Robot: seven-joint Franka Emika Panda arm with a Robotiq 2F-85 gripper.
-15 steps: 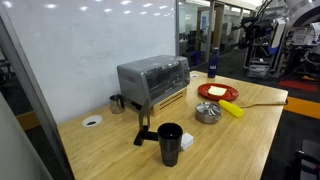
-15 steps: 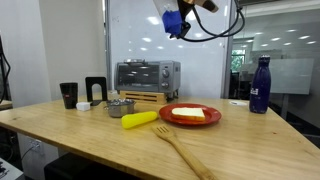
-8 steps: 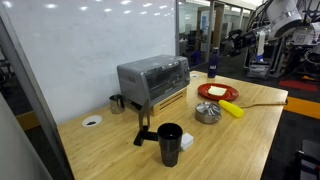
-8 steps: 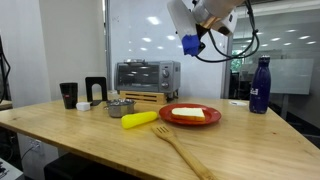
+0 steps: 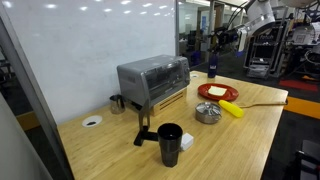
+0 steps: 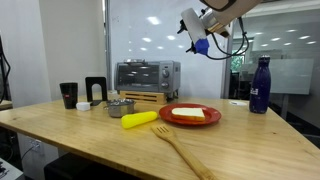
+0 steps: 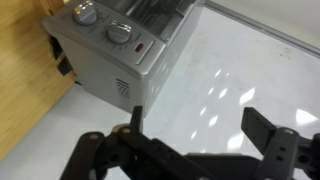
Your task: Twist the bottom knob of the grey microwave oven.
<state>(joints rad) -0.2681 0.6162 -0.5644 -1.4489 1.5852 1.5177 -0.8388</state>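
Observation:
The grey microwave oven stands on a wooden board at the back of the table and shows in both exterior views. In the wrist view its knob panel is at the upper left, with two knobs in sight; one knob sits beside a small red light. My gripper is open and empty, its black fingers wide apart. It hangs high in the air, well to the side of the oven and apart from it.
On the wooden table are a red plate with food, a yellow object, a metal bowl, a wooden fork, a black cup, a blue bottle and a small metal mug.
The arm has swung across above the table and the gripper now sits closer to the oven's side; the objects on the table have not moved.

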